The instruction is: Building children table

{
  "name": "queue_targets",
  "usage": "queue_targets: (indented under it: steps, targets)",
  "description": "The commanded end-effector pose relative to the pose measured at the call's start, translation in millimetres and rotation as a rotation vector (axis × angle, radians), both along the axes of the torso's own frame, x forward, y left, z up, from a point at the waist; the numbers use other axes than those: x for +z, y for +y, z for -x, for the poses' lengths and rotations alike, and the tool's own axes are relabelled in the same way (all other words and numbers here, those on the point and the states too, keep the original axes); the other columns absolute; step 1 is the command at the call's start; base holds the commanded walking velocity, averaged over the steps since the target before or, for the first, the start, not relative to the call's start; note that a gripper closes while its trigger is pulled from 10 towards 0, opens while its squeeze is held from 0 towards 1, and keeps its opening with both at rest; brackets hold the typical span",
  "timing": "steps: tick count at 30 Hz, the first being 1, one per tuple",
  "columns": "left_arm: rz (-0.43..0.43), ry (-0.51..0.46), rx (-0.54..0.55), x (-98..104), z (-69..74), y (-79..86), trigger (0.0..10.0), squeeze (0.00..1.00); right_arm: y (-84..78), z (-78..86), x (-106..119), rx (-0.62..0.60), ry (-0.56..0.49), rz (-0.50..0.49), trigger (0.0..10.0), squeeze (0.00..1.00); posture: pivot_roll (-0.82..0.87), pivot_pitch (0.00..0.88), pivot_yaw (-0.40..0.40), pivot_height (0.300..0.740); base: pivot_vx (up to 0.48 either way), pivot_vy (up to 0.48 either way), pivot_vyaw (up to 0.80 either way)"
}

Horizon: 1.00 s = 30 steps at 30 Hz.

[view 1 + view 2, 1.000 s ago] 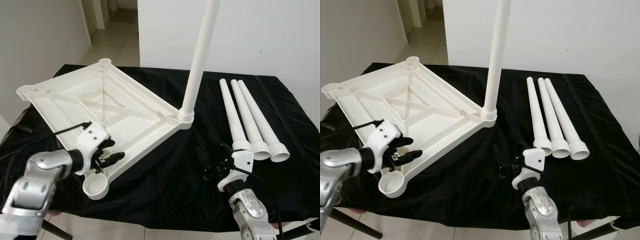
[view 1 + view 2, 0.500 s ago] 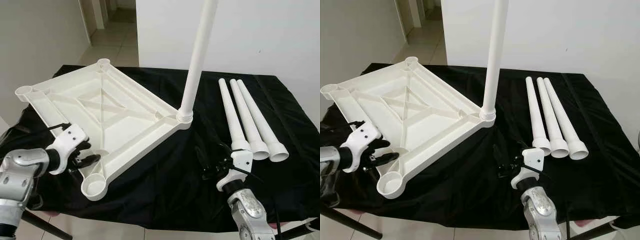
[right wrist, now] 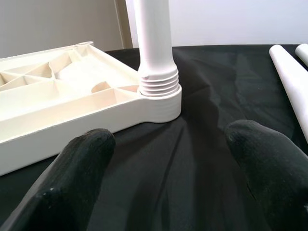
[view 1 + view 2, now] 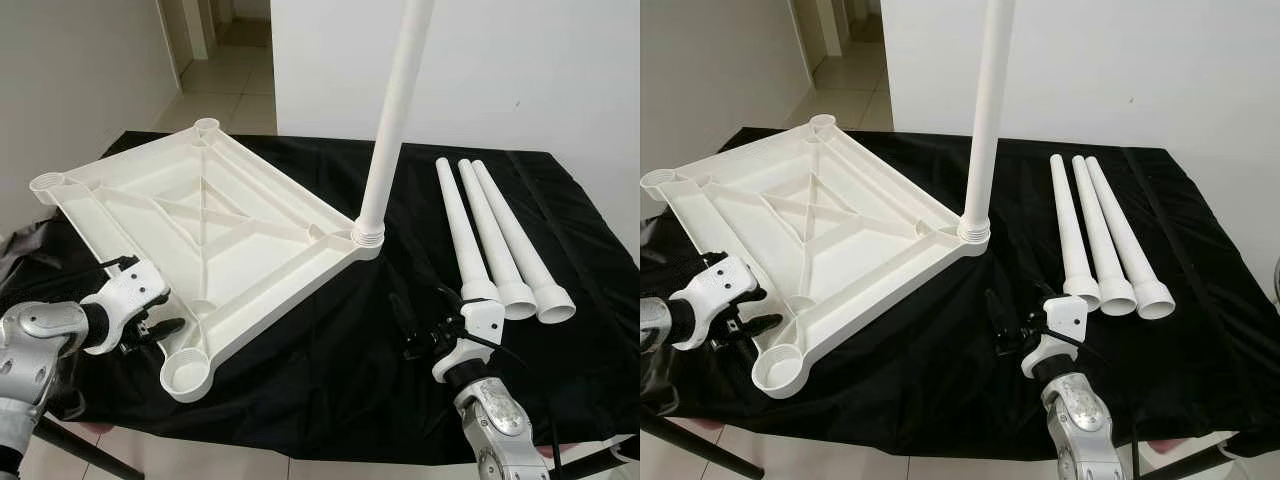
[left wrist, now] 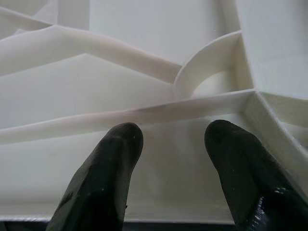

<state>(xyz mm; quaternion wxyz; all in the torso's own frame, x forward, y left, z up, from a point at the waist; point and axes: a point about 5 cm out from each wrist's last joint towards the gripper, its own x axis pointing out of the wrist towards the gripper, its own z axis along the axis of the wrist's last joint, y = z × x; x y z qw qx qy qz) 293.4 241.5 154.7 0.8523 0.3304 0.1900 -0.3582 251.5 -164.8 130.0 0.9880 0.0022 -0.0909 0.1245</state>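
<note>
The silver left arm (image 4: 35, 345) is reaching in from the robot's left, forearm angled forward and inward, its white wrist housing turned slightly up. The left gripper (image 4: 160, 328) is pointing inward with its two long black fingers (image 5: 103, 178) spread apart, jaws holding nothing. The silver right arm (image 4: 492, 425) is rising from below, wrist bent forward. The right gripper (image 4: 412, 333) is pointing inward too, its black fingers (image 3: 72, 180) standing wide apart, jaws empty.

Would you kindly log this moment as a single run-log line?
tabletop: upside down on black cloth | fitted leg: upright in corner socket | loose legs: three, side by side | left gripper: open, beside tabletop edge | right gripper: open, empty
</note>
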Motion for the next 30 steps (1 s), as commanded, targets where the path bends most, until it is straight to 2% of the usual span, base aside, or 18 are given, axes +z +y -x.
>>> queue_targets:
  steps: [1,7,11,15,18,20,22,23,24,30]
  targets:
    - [0.004,-0.012,0.004,-11,0.5,-13.4,10.0,0.00,2.1,-2.7,-1,0.010,0.008,0.012,10.0,0.00,-0.01,0.058,0.031,0.740,0.000,0.000,0.00]
    - [0.043,0.005,-0.048,-17,1.8,-31.1,10.0,0.00,4.4,-7.9,-1,0.002,0.029,0.020,10.0,0.00,-0.02,0.057,0.033,0.740,0.000,0.000,0.00]
    - [0.079,0.009,-0.111,-23,3.9,-52.1,10.0,0.00,9.9,-22.1,-3,-0.031,0.084,0.063,10.0,0.00,-0.02,0.057,0.034,0.740,0.000,0.000,0.00]
    - [0.088,0.010,-0.122,-23,4.1,-56.6,10.0,0.00,11.3,-26.1,-3,-0.043,0.091,0.076,10.0,0.00,-0.02,0.057,0.034,0.740,0.000,0.000,0.00]
    - [0.098,0.004,-0.158,-22,3.7,-68.9,10.0,0.00,16.7,-42.9,-1,-0.073,0.118,0.088,10.0,0.00,-0.01,0.058,0.032,0.740,0.000,0.000,0.00]
    - [0.098,0.004,-0.158,-22,3.7,-68.9,10.0,0.00,16.7,-42.9,-1,-0.073,0.118,0.088,10.0,0.00,-0.01,0.058,0.032,0.740,0.000,0.000,0.00]
    - [0.113,0.000,-0.220,-20,6.5,-85.5,10.0,0.00,23.8,-64.9,1,-0.126,0.150,0.085,10.0,0.00,0.00,0.057,0.031,0.740,0.000,0.000,0.00]
    - [0.113,0.000,-0.220,-20,6.5,-85.5,10.0,0.00,23.8,-64.9,1,-0.126,0.150,0.085,10.0,0.00,0.00,0.057,0.031,0.740,0.000,0.000,0.00]
    - [0.119,0.001,-0.246,-19,8.5,-92.3,10.0,0.00,26.7,-73.3,2,-0.152,0.164,0.080,10.0,0.00,0.00,0.058,0.030,0.740,0.000,0.000,0.00]
    - [0.127,0.002,-0.275,-19,10.7,-101.1,10.0,0.00,29.4,-83.7,0,-0.200,0.199,0.065,10.0,0.00,0.01,0.058,0.031,0.740,0.000,0.000,0.00]
